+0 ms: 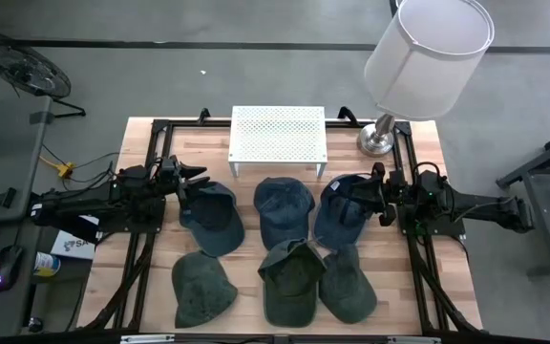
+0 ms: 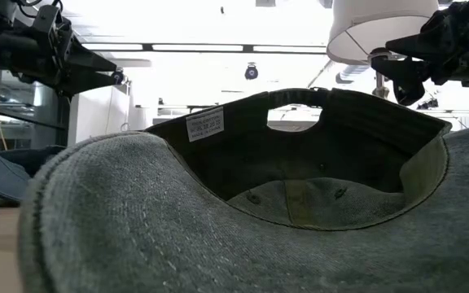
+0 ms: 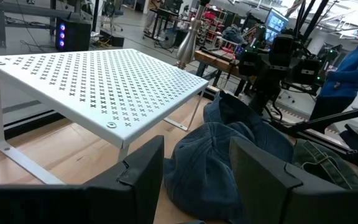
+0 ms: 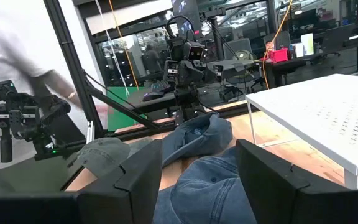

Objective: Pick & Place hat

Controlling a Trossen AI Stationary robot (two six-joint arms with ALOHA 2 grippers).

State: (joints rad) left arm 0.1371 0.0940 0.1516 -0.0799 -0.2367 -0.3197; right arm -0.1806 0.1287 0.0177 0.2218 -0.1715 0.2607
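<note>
Six hats lie on the wooden table. In the far row are a dark teal hat point(image 1: 213, 218), a middle blue denim hat point(image 1: 283, 210) and a right blue denim hat point(image 1: 342, 208). Three green hats point(image 1: 289, 279) lie in the near row, and the middle one fills the low view point(image 2: 300, 187). My left gripper point(image 1: 194, 177) hovers open by the teal hat's far edge, looking toward the middle denim hat point(image 3: 216, 155). My right gripper point(image 1: 356, 191) hovers open over the right denim hat point(image 4: 204, 193). Both hang clear above the table point(image 2: 104, 69) point(image 2: 389, 57).
A white perforated rack point(image 1: 278, 134) stands on legs at the far middle of the table. A lamp with a white shade point(image 1: 428, 43) stands at the far right corner. Beyond the table a person in blue point(image 3: 353, 56) and a person in white point(image 4: 17, 50) show.
</note>
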